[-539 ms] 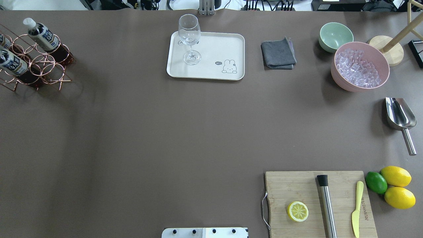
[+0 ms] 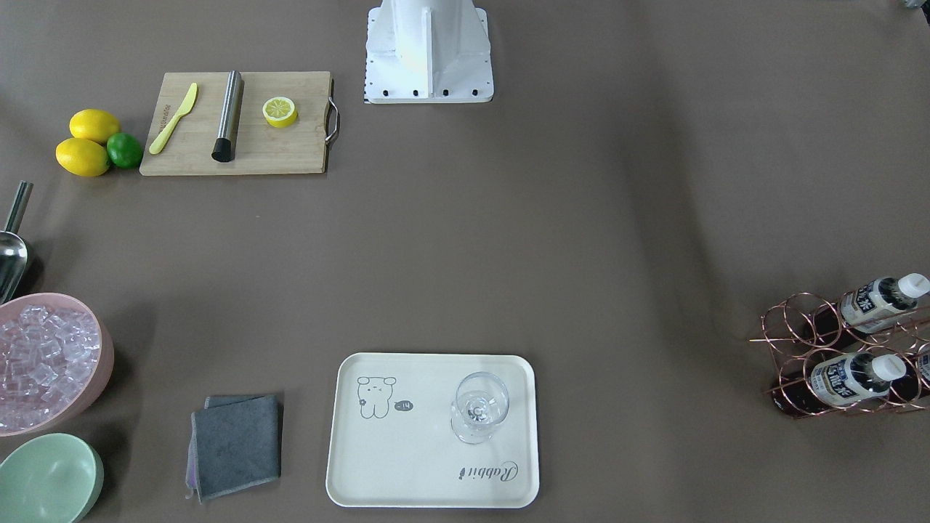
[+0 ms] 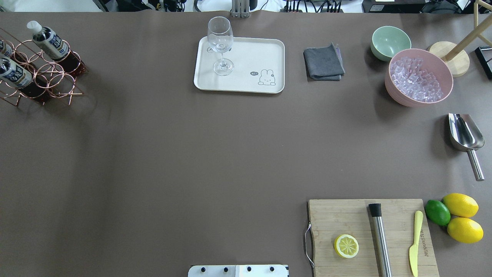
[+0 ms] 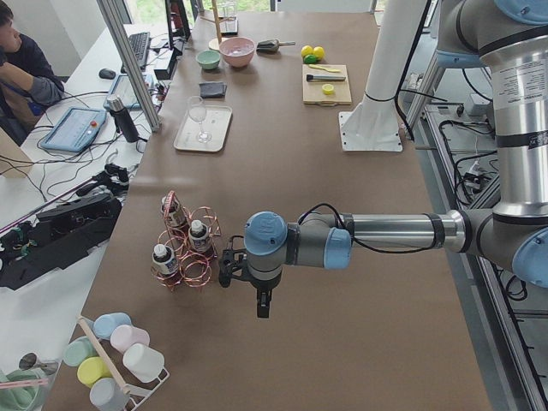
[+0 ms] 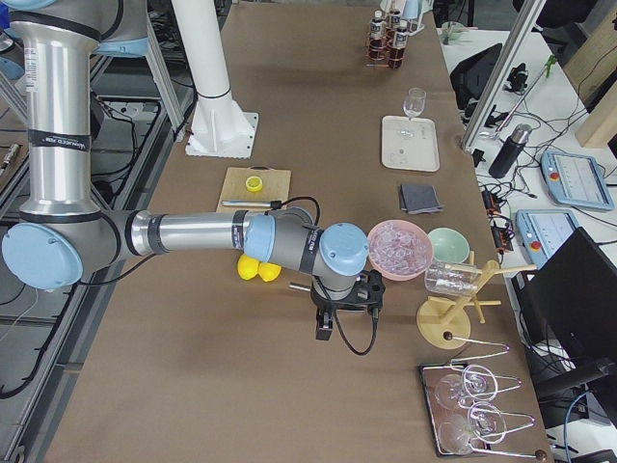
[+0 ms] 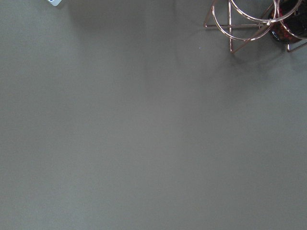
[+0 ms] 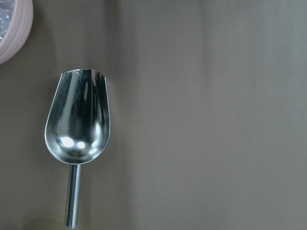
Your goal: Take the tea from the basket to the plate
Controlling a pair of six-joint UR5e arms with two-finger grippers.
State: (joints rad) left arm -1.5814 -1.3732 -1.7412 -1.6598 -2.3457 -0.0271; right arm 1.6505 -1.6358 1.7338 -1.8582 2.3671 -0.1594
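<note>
Three tea bottles stand in the copper wire basket [image 3: 54,73] at the table's left end, among them one tea [image 3: 50,40] and another [image 3: 15,73]. The facing view shows the basket [image 2: 799,319] at its right. The cream plate [image 3: 250,54] lies at the far middle and carries a wine glass [image 3: 220,46]. My left gripper [image 4: 228,265] shows only in the left side view, close beside the basket [image 4: 193,257]; I cannot tell whether it is open or shut. My right gripper [image 5: 371,289] shows only in the right side view, so I cannot tell its state either.
A grey cloth [image 3: 323,62], a green bowl [image 3: 390,41] and a pink bowl of ice [image 3: 419,77] stand right of the plate. A metal scoop [image 7: 79,124] lies under my right wrist. A cutting board [image 3: 346,219] with a lemon half, muddler and knife sits near right, with citrus fruit [image 3: 461,217] beside it.
</note>
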